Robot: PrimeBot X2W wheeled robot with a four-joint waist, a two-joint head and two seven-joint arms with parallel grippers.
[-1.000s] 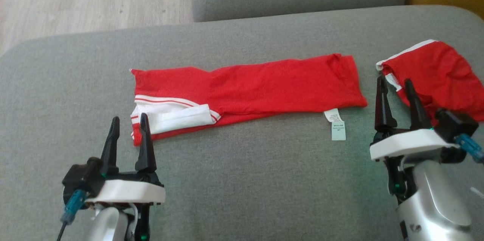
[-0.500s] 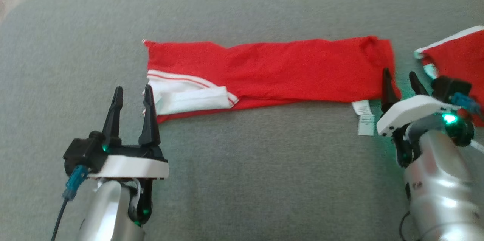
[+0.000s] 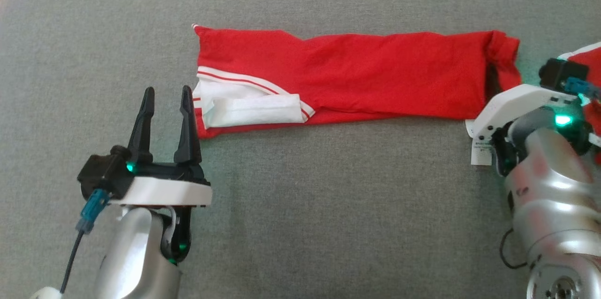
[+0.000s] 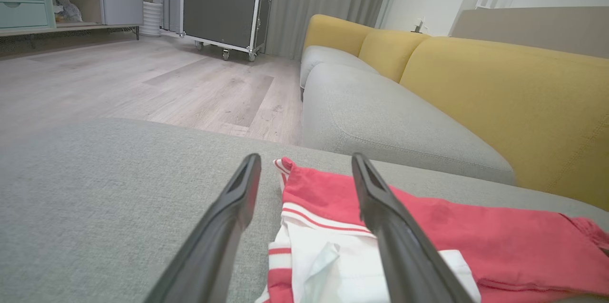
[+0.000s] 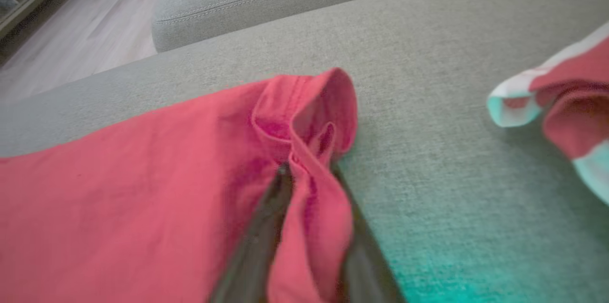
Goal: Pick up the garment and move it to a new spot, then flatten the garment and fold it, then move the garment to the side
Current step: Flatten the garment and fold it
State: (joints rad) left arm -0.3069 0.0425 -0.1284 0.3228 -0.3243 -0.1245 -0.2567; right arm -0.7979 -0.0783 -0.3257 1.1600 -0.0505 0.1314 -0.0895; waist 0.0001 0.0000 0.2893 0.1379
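Observation:
The garment (image 3: 357,73) is a red top with white trim, folded into a long strip across the grey sofa cushion (image 3: 300,224). My left gripper (image 3: 167,90) stands open just off its left end, beside the white collar part. In the left wrist view that gripper's fingers (image 4: 305,158) straddle the garment's (image 4: 476,227) corner without touching it. My right gripper (image 3: 495,76) is at the right end. In the right wrist view its two fingers (image 5: 309,170) press on either side of a raised fold of the garment (image 5: 142,174).
Another red cloth with white trim (image 3: 584,55) lies just right of my right wrist. A white label (image 3: 480,149) pokes out under that wrist. A second grey cushion (image 4: 380,117) and yellow backrest (image 4: 499,103) lie beyond, with wood floor (image 4: 142,79) to the left.
The head camera has tilted down. My right gripper has moved left from the other red cloth to the garment's right end and closed in on a fold. The left gripper has stayed open.

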